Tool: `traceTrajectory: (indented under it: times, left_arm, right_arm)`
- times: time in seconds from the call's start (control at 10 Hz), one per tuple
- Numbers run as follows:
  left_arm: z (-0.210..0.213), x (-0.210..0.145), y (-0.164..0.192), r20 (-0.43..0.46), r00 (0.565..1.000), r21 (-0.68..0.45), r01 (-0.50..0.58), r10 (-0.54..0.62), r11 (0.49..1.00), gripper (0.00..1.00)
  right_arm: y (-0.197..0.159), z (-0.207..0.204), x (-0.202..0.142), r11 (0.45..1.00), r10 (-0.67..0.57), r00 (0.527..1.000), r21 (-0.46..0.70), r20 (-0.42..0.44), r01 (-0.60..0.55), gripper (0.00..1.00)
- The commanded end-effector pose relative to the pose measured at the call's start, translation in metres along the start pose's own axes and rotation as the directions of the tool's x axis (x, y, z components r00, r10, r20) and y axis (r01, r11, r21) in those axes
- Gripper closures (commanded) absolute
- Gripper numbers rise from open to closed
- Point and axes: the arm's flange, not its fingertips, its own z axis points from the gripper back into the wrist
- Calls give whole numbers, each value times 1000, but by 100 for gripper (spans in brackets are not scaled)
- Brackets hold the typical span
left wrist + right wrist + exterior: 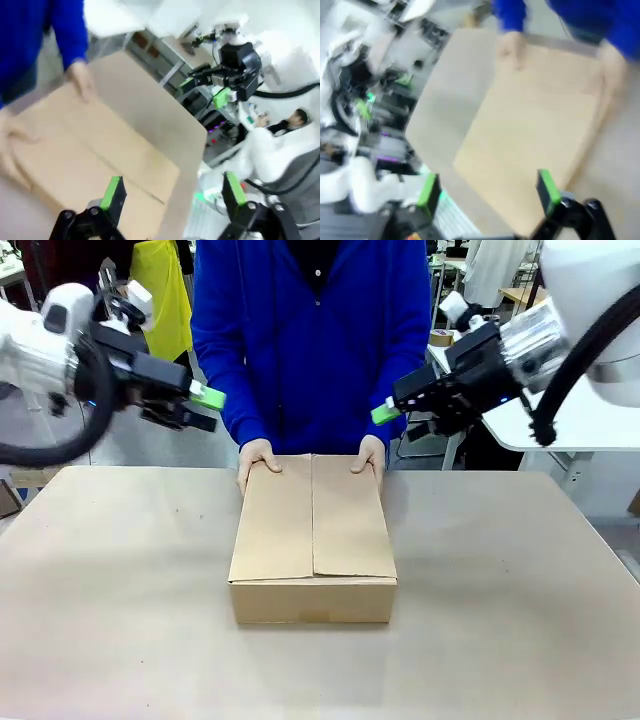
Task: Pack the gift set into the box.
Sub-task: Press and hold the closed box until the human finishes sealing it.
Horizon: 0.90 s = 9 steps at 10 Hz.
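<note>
The box [312,530] sat closed at the middle of the desk [120,590], with a person's hands [258,458] resting on its far corners. The left fingers [111,192] and right fingers [547,187] hovered above either side, spread open and empty. The cardboard looked stiff and light, and its long side walls seemed the surest hold.

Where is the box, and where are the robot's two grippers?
box [312,530]: front view, on its closed top flaps.
left gripper [172,187]: left wrist view, midway between its open jaws.
right gripper [487,189]: right wrist view, midway between its open jaws.
</note>
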Motion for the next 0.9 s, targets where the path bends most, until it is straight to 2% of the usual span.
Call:
traceTrajectory:
  times: [0.0, 0.1, 0.2, 0.3, 0.4, 0.5, 0.6, 0.7, 0.8]
  left_arm:
    - [1, -31, 7, 154, 952, -76, 279, -266, 957, 0]
    - [35, -14, 15, 90, 986, 36, 136, -138, 990, 0]
    - [-6, -12, 0, 82, 990, -15, 117, -116, 993, 0]
    - [-6, -12, 0, 82, 990, -15, 117, -116, 993, 0]
    - [-6, -12, 0, 82, 990, -15, 117, -116, 993, 0]
    - [4, -17, 6, 97, 984, 2, 150, -150, 989, 0]
    - [-13, -25, 18, 124, 921, -79, 380, -369, 922, 0]
    - [-28, -39, 36, 149, 800, -79, 596, -582, 799, 0]
    - [-36, -49, 54, 138, 750, -54, 658, -647, 751, 0]
  right_arm:
    - [-38, -11, -23, 818, 318, 939, 463, 128, -340, 0]
    - [-55, 4, -22, 984, 102, 995, 145, -9, -100, 0]
    - [3, -5, -4, 990, 105, 994, 92, 36, -108, 0]
    - [3, -5, -4, 990, 105, 994, 92, 36, -108, 0]
    - [-19, 0, -14, 981, 135, 990, 136, 32, -138, 0]
    - [-16, -20, 0, 868, 450, 887, 183, 104, -461, 0]
    - [-28, -39, 2, 702, 637, 733, 215, 237, -679, 0]
    - [-49, -55, 1, 570, 712, 601, 202, 363, -796, 0]
    - [-61, -70, 1, 510, 743, 525, 158, 414, -846, 0]
